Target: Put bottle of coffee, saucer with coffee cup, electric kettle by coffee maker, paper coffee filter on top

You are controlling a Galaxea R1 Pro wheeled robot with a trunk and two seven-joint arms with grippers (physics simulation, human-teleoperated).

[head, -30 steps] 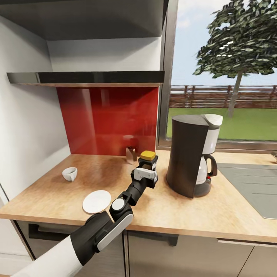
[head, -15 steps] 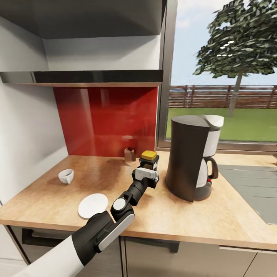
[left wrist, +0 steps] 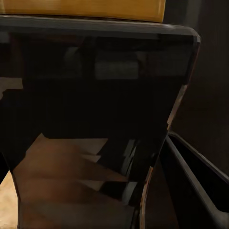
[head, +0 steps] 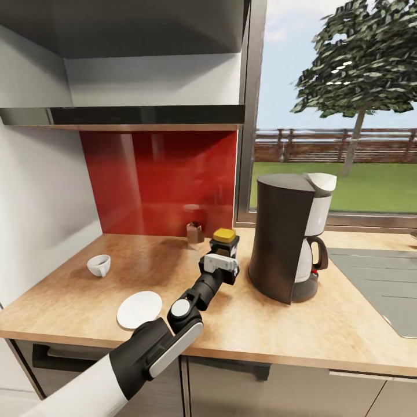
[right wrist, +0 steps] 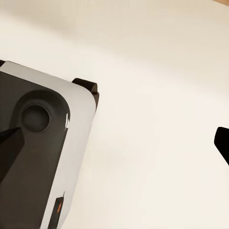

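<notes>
Left arm outstretched, end effector (head: 222,259) around bottle of coffee (head: 224,242).

I see the head view evenly and brightly lit, with daylight entering through the window (head: 336,116) at far right. The red backsplash (head: 162,179) carries soft vertical glare streaks and a dim reflection. The coffee maker (head: 289,237) casts a faint shadow on the kitchen countertop (head: 278,330); the kitchen shelf (head: 133,114) shades the wall beneath. Edges look slightly soft throughout, as in a compressed render. My left wrist view is dark and blurred at close range against the bottle of coffee (left wrist: 95,119). My right wrist view is pale, nearly washed out.
</notes>
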